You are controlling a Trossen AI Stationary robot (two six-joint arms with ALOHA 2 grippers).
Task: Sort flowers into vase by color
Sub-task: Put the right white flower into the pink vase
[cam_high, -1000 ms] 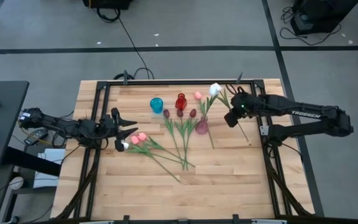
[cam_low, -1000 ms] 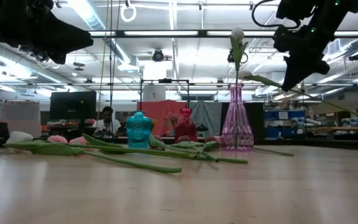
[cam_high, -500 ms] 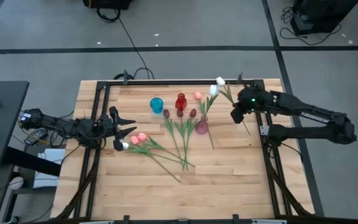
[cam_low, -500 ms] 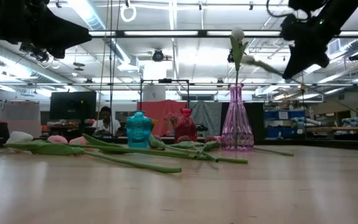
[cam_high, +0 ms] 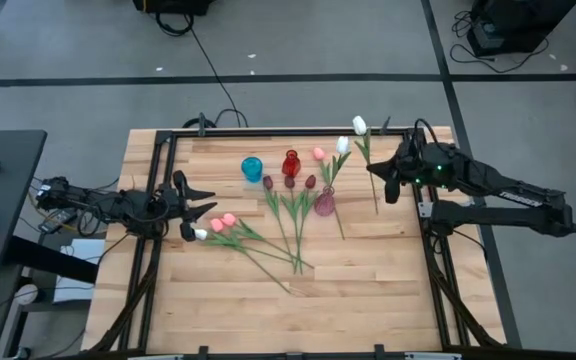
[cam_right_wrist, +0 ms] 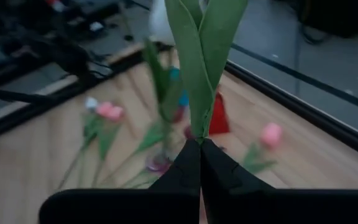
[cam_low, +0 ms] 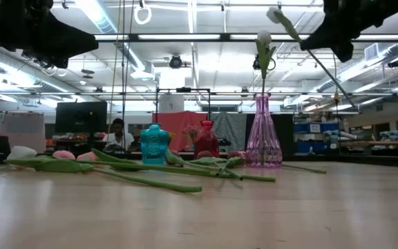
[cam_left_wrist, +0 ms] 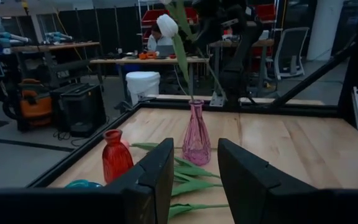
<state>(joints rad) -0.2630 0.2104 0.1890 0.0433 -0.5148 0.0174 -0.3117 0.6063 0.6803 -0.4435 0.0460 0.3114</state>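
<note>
Gripping white tulip (cam_high: 359, 125) midair, prob. stem, R gripper (cam_high: 389, 180).

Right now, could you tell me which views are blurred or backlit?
Right wrist view: the held tulip's leaves are sharp, the table and pink tulips behind are out of focus. Low view: bright ceiling lights silhouette both arms, and the pink vase glows translucent. High view: evenly lit.
</note>
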